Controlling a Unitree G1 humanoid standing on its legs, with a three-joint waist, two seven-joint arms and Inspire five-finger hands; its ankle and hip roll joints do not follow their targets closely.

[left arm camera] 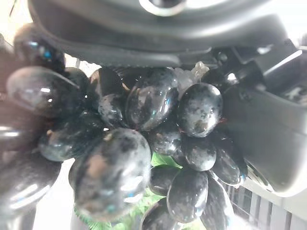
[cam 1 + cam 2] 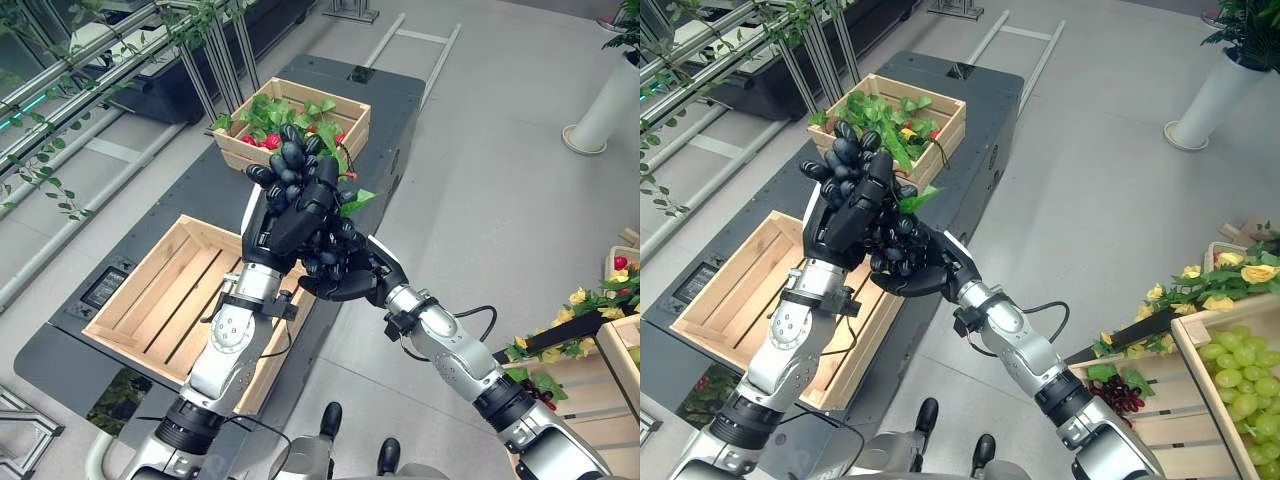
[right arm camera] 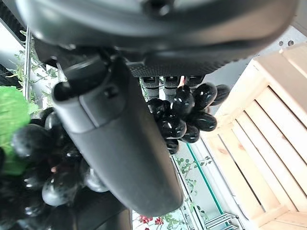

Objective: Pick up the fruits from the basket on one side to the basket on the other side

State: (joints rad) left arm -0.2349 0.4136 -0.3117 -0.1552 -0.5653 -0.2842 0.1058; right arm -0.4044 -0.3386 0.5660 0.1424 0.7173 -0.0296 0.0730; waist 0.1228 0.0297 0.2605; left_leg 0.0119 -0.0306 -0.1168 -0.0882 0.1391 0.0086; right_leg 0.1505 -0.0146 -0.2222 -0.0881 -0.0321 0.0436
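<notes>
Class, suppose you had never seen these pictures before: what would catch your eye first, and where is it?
First, the bunch of dark grapes held up in mid-air between both hands, left hand and right hand cupped around it above the table's edge. Next, the empty wooden crate near the robot, and the far crate full of green leaves and red fruit.

two crates (image 2: 190, 300) on the table, one grape bunch (image 2: 295, 165) in the hands.
</notes>
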